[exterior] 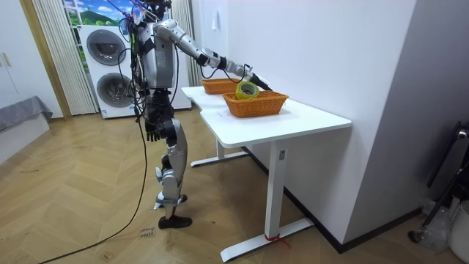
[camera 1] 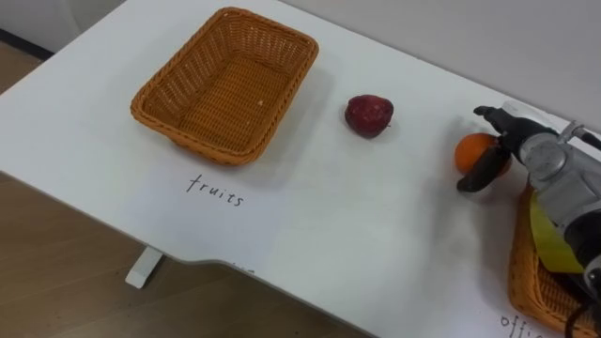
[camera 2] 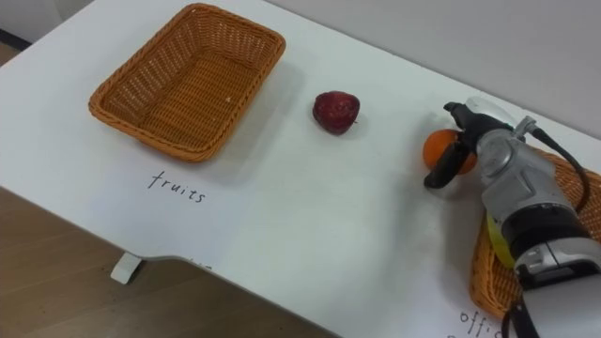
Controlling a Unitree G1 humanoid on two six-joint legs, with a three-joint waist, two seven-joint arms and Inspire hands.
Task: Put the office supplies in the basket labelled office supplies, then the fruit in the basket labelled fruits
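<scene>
Handwritten "fruits" (camera 1: 215,189) on table (camera 1: 376,225), before left basket (camera 1: 202,141); "offi" (camera 1: 522,326) (rest cut off) before right basket (camera 1: 522,282).

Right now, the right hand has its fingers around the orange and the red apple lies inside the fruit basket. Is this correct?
Not the apple: it lies on the table, between the fruit basket and the orange, as the left eye view shows. The right hand does have its fingers around the orange.

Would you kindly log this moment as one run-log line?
right robot hand | open around round orange fruit | dark red apple on white table | woven wicker fruits basket empty
</scene>
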